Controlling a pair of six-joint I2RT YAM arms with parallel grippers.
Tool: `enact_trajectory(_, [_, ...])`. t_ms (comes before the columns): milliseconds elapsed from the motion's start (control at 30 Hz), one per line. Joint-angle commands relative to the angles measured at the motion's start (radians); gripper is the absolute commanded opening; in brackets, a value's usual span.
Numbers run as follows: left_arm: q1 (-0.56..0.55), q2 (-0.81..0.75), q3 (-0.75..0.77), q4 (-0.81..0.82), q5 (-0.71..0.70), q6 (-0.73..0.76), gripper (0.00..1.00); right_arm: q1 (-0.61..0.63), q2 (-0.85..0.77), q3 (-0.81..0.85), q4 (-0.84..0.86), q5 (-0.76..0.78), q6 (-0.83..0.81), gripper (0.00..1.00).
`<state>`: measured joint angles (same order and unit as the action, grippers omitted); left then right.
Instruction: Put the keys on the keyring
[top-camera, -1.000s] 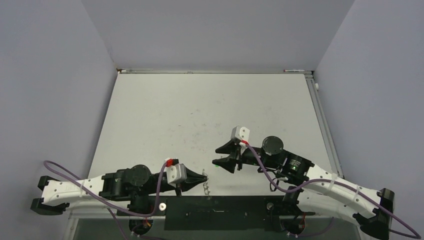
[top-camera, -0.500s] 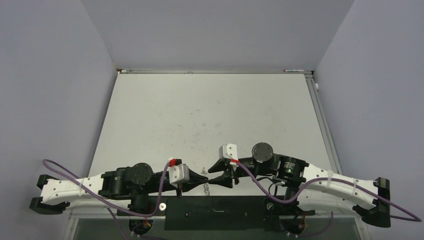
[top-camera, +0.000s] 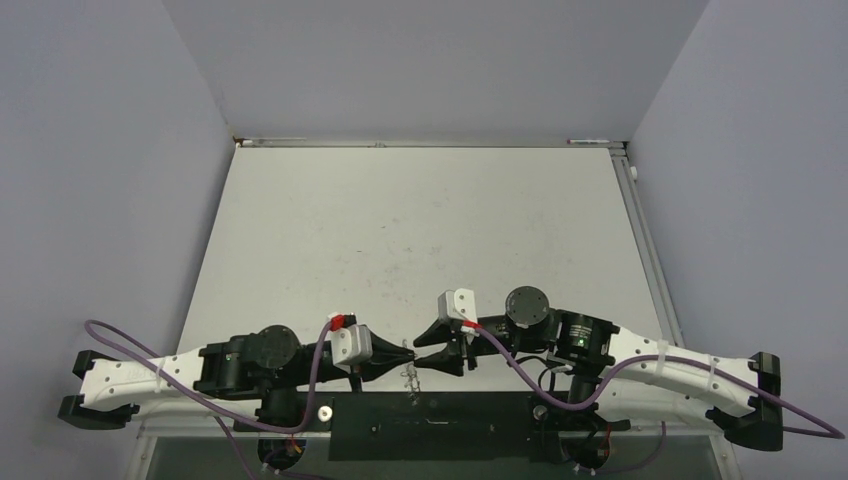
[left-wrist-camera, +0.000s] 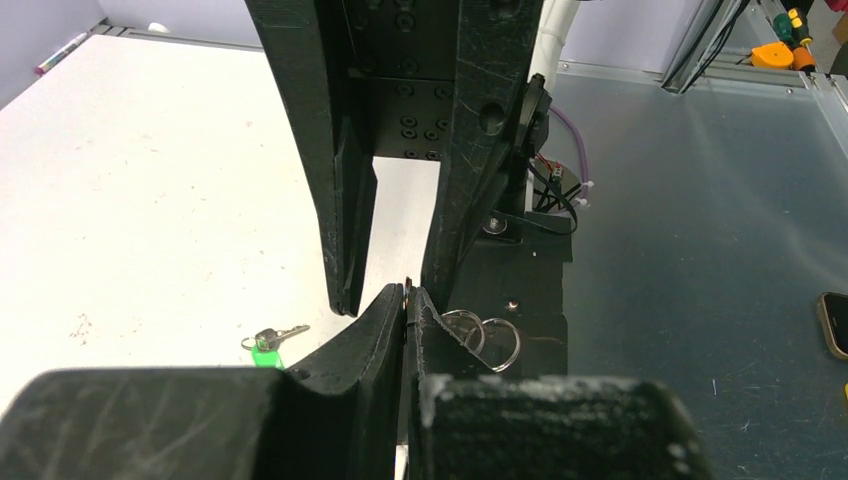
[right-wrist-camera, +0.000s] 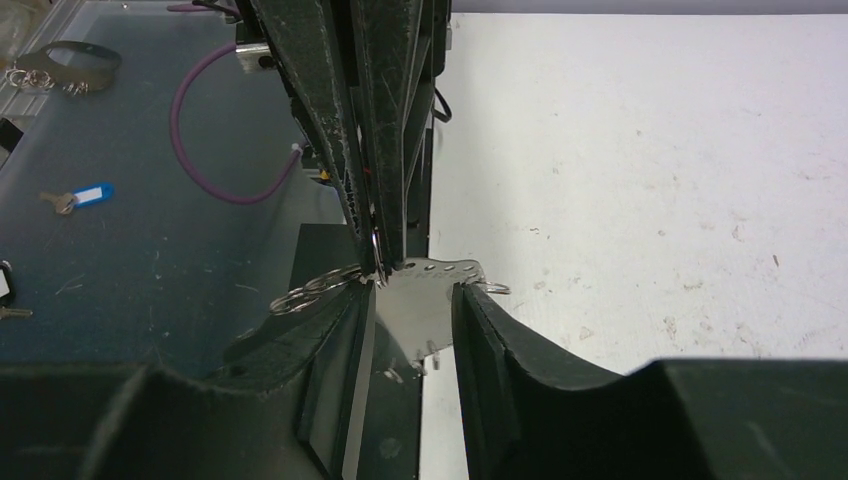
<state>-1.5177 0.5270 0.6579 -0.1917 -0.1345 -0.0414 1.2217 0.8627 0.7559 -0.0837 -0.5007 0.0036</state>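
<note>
The keyring is a flat grey metal plate with small wire rings on its rim. My left gripper is shut on its edge, which shows as a thin sliver between the tips. My right gripper faces the left one tip to tip. Its jaws stand apart on either side of the plate, close to its edges. One key with a green tag lies on the white table, just left of both grippers in the left wrist view. In the top view it is hidden.
Both grippers hang over the table's near edge, above the black mounting plate. On the lower grey surface lie a blue-tagged key, another metal ring piece and a phone. A purple cable loops behind the left arm.
My right gripper has moved left and nearer, up to the left gripper's tips, and its jaws have narrowed around the keyring. The left gripper stayed shut, holding the ring.
</note>
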Motion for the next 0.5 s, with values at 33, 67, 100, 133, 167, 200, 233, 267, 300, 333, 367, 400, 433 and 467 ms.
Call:
enact_trajectory(33, [-0.001, -0.004, 0.010, 0.085, -0.023, 0.007, 0.00, 0.021, 0.010, 0.052, 0.066, 0.017, -0.020, 0.35])
enact_trajectory(67, [-0.002, -0.004, 0.009, 0.085, -0.026, 0.008, 0.00, 0.024, 0.013, 0.055, 0.066, 0.018, -0.022, 0.35])
enact_trajectory(100, [-0.002, -0.005, 0.007, 0.087, -0.029, 0.008, 0.00, 0.025, 0.015, 0.057, 0.065, 0.019, -0.023, 0.35])
enact_trajectory(133, [0.000, -0.006, 0.006, 0.087, -0.030, 0.009, 0.00, 0.026, 0.016, 0.058, 0.064, 0.019, -0.025, 0.34])
enact_trajectory(167, [-0.001, -0.005, 0.006, 0.087, -0.033, 0.009, 0.00, 0.026, 0.018, 0.060, 0.061, 0.020, -0.025, 0.34])
enact_trajectory(200, [0.000, -0.004, 0.005, 0.085, -0.035, 0.011, 0.00, 0.027, 0.016, 0.060, 0.060, 0.022, -0.026, 0.34])
enact_trajectory(233, [0.000, -0.004, 0.005, 0.083, -0.037, 0.011, 0.00, 0.028, 0.013, 0.060, 0.062, 0.023, -0.027, 0.35])
enact_trajectory(267, [0.000, -0.003, 0.005, 0.081, -0.039, 0.011, 0.00, 0.028, 0.010, 0.060, 0.062, 0.022, -0.027, 0.35])
enact_trajectory(300, [-0.001, -0.004, 0.003, 0.081, -0.039, 0.012, 0.00, 0.028, 0.006, 0.062, 0.061, 0.027, -0.027, 0.35])
enact_trajectory(333, [0.000, -0.004, 0.002, 0.083, -0.039, 0.011, 0.00, 0.030, 0.003, 0.062, 0.061, 0.031, -0.027, 0.34])
enact_trajectory(367, [0.000, -0.004, 0.000, 0.086, -0.036, 0.010, 0.00, 0.030, 0.003, 0.063, 0.061, 0.036, -0.028, 0.33])
enact_trajectory(400, [0.000, -0.004, -0.002, 0.087, -0.031, 0.011, 0.00, 0.029, 0.004, 0.064, 0.061, 0.039, -0.029, 0.30])
enact_trajectory(433, [0.000, -0.005, -0.004, 0.091, -0.030, 0.009, 0.00, 0.029, 0.005, 0.066, 0.062, 0.041, -0.030, 0.27])
enact_trajectory(467, [-0.001, -0.005, -0.005, 0.095, -0.026, 0.009, 0.00, 0.031, 0.007, 0.067, 0.063, 0.044, -0.032, 0.23])
